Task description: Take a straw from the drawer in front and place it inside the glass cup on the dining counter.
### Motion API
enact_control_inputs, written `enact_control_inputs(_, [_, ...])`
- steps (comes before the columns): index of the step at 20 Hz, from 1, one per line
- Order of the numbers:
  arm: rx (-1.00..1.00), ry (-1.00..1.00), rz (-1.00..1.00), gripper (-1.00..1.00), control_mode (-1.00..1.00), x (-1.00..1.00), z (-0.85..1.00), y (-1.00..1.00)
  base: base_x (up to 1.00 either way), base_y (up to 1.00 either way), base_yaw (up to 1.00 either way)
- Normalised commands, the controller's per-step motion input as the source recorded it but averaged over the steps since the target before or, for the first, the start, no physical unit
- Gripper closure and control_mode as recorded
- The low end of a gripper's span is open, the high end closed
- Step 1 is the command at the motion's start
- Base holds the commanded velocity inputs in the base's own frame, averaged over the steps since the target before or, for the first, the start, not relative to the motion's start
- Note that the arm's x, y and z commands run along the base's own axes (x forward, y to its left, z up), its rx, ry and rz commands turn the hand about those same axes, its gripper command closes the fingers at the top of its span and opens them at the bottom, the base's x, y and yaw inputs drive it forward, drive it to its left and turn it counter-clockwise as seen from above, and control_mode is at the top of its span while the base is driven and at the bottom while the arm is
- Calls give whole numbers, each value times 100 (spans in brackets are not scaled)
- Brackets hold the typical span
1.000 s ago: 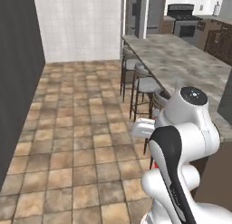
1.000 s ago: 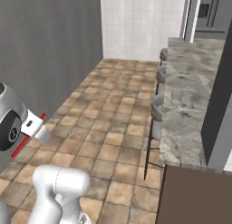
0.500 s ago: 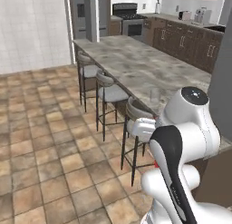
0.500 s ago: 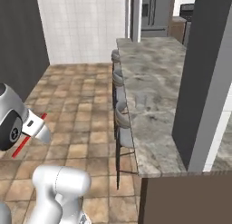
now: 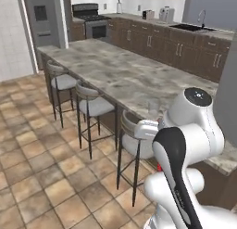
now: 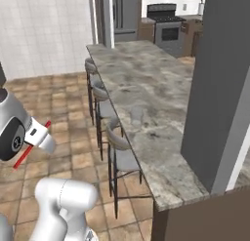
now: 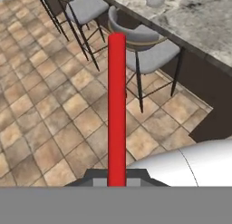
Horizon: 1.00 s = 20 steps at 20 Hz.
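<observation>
1. Straw point(image 7: 117, 105) is pinched in your gripper point(image 6: 30, 143), jaws nearly shut, sticking out lengthwise beyond the tips.
2. Glass cup point(image 6: 137, 115) stands on worktop point(image 6: 161, 89), ahead and right of gripper, w/ stools point(image 6: 119, 152) between.

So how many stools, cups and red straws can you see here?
Stools: 3
Glass cup: 1
Straw: 1, held in the claw
Total: 5

Hand point(image 7: 117, 180) clamped on straw point(image 7: 117, 105), arm folded low.
</observation>
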Motion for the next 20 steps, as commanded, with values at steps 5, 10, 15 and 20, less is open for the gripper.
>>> enact_control_inputs(5, [0,0,0,100,100,0,0,0,34,55,-52])
enact_control_inputs(10, [0,0,0,100,100,0,0,0,38,53,-51])
enact_control_inputs(15, [0,0,0,100,100,0,0,0,24,83,-45])
enact_control_inputs(20, [0,0,0,100,100,0,0,0,8,68,-30])
